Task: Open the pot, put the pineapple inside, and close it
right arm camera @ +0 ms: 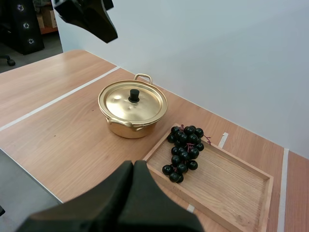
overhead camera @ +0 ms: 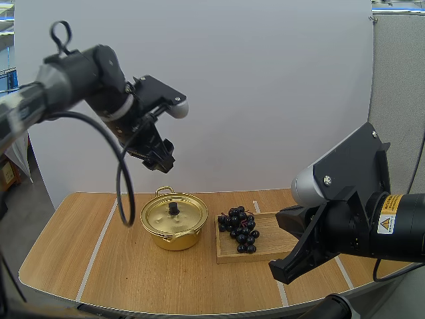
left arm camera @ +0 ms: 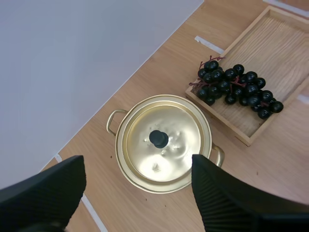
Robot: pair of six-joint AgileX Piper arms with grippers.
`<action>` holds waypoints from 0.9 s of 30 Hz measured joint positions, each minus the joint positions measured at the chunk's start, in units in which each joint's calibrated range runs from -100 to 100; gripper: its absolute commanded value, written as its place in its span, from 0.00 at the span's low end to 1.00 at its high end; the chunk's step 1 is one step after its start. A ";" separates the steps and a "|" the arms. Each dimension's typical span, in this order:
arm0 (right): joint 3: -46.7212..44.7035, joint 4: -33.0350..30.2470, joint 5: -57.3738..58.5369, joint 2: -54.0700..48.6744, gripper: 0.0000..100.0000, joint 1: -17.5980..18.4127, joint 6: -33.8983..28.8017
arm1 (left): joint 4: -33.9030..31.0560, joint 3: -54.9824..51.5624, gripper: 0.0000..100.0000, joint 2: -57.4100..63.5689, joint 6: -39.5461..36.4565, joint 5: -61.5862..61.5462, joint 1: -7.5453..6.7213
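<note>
- Three steps all done: lid (overhead camera: 171, 215) sits shut on pot (overhead camera: 174, 238), so step in hand = backing away, I'd say.
- L gripper (overhead camera: 159, 159) hangs high over pot, fingers spread wide. In its wrist view, knob (left arm camera: 158, 138) sits between them, a bit off ctr.
- To do it well: keep fingers wide, clear of knob and lid rim. Lift vertical so lid doesn't drag.
- Lid shiny, knob small; prob. slips if grip is shallow.
- Leave lid where it is, on pot.
- R gripper (right arm camera: 133, 166) pressed together, nothing in it, over front-right of table, well apart from pot.
- Grapes aren't the task's fruit; pineapple is out of sight, in the shut pot.
- Grapes: near-black bunch, reddish stem, on tray's left end, just beside pot; touching or not, can't tell.
- Pot: gold, loop handles, black knob. Mid-table, nearer back edge.
</note>
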State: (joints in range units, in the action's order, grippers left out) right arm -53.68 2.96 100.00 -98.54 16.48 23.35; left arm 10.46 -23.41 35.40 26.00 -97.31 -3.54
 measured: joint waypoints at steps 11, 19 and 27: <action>0.00 1.21 0.00 0.00 0.00 -2.27 0.00 | 0.00 0.00 0.34 16.28 -3.85 -1.83 0.00; 0.00 5.26 0.00 0.00 0.00 -7.35 -0.01 | -0.02 -2.61 0.00 29.00 -5.41 -2.06 0.00; 0.00 7.06 0.00 0.00 0.00 -10.14 -0.01 | 0.43 -11.69 0.00 42.25 -10.15 -2.42 0.00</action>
State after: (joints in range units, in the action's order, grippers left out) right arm -53.68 10.02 100.00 -98.54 6.33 23.34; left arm 10.89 -35.10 77.65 15.85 -99.73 -3.54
